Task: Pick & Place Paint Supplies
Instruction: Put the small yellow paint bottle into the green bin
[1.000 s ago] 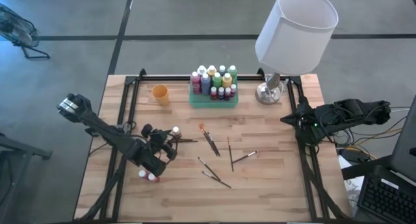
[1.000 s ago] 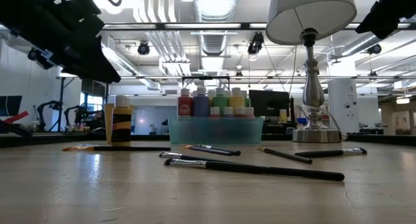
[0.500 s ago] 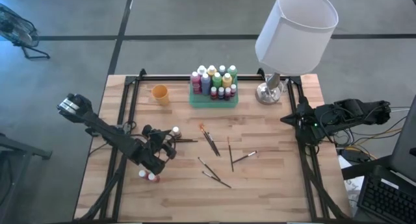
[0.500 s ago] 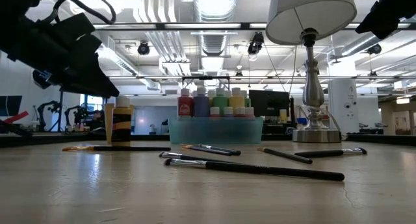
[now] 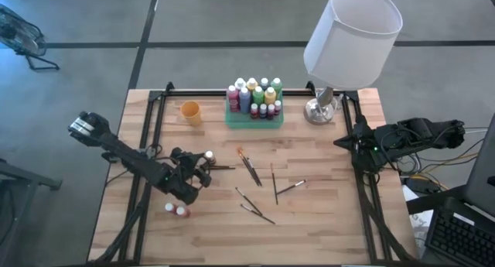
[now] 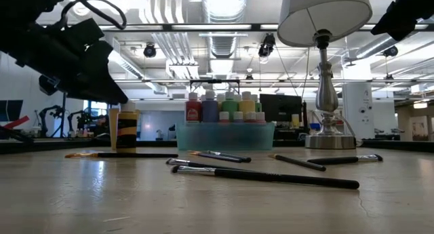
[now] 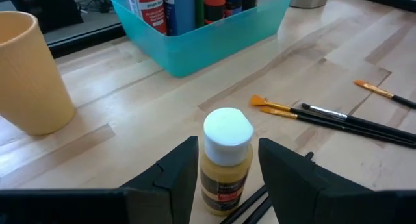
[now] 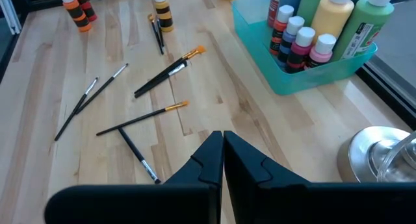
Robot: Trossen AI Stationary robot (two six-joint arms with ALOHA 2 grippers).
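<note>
Pale wood bench (image 5: pixel 325 220): left claw (image 7: pixel 224 169) lined up on a yellow paint bottle (image 7: pixel 225 160).

Standing upright with its long axis vertical, the white-capped bottle sits straight ahead between the half-open fingers (image 7: pixel 174 174), which flank it without visibly pressing; nothing is lifted. Its label is too small to read. Brushes (image 5: pixel 249 169) lie just beyond, and the green tray (image 5: pixel 254 118) of bottles is farther back. The right claw (image 8: pixel 223 160), pinched shut and empty, waits at the bench's right edge, much farther off.

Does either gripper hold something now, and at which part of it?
Nothing is held. The left gripper stands open around the yellow paint bottle, gaps showing both sides; the right gripper is shut, empty.
</note>
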